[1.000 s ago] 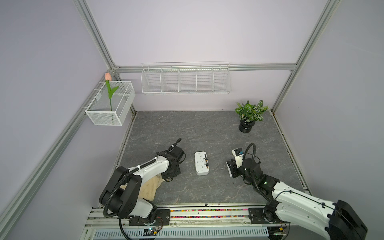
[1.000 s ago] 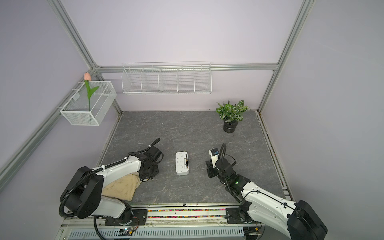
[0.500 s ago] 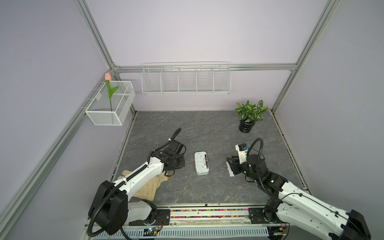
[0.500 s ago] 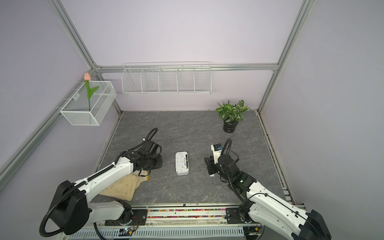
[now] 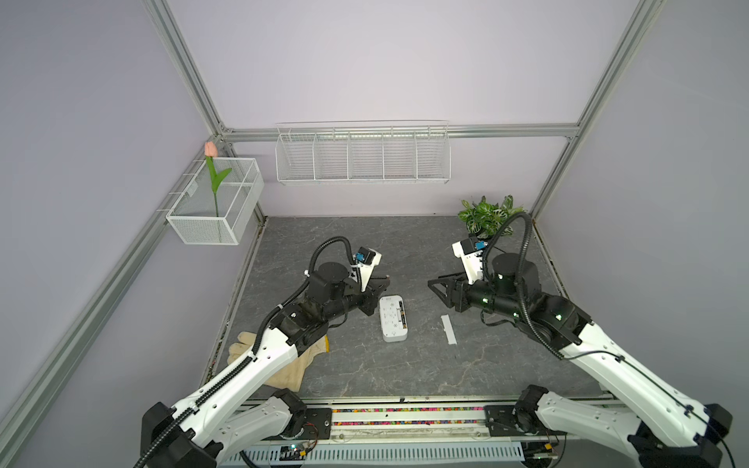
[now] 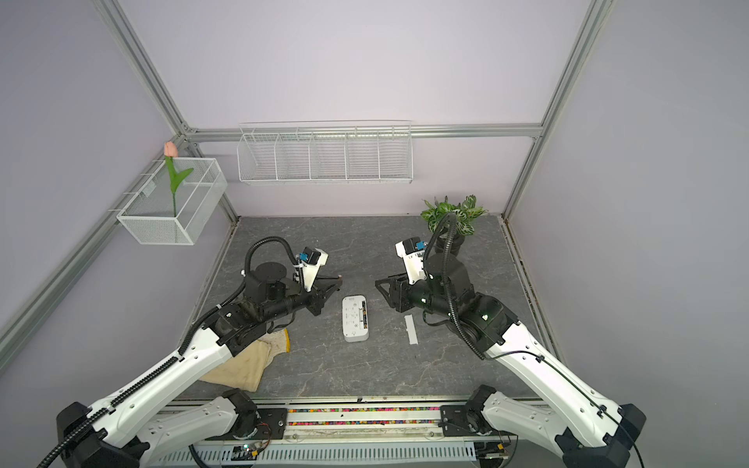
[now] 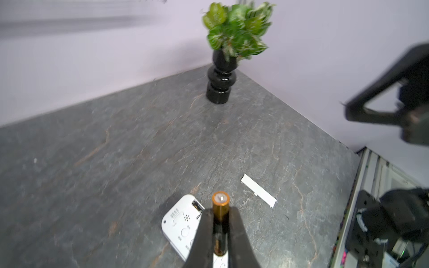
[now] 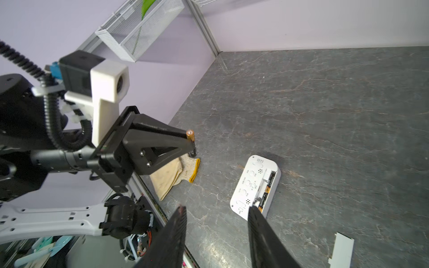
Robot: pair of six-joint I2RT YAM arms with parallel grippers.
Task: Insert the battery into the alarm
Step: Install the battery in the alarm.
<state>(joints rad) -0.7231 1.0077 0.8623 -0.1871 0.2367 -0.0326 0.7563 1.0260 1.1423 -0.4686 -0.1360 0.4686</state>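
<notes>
Left wrist view: your left gripper (image 7: 220, 214) pinches the battery (image 7: 220, 204), nub forward; the alarm (image 7: 180, 222) lies back-up at lower centre. Your right gripper (image 8: 216, 218) stands part open, empty. Lay it flat along the open slot (image 8: 270, 176); another battery (image 8: 264, 195) possibly sits there already, so aim for the free bay.

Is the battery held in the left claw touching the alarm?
Apart. The right wrist view shows the battery in the left claw up in the air, well clear of the alarm.

white alarm (image 5: 391, 324) — copper-and-black battery (image 7: 220, 205), grey veined table (image 5: 405, 251)
</notes>
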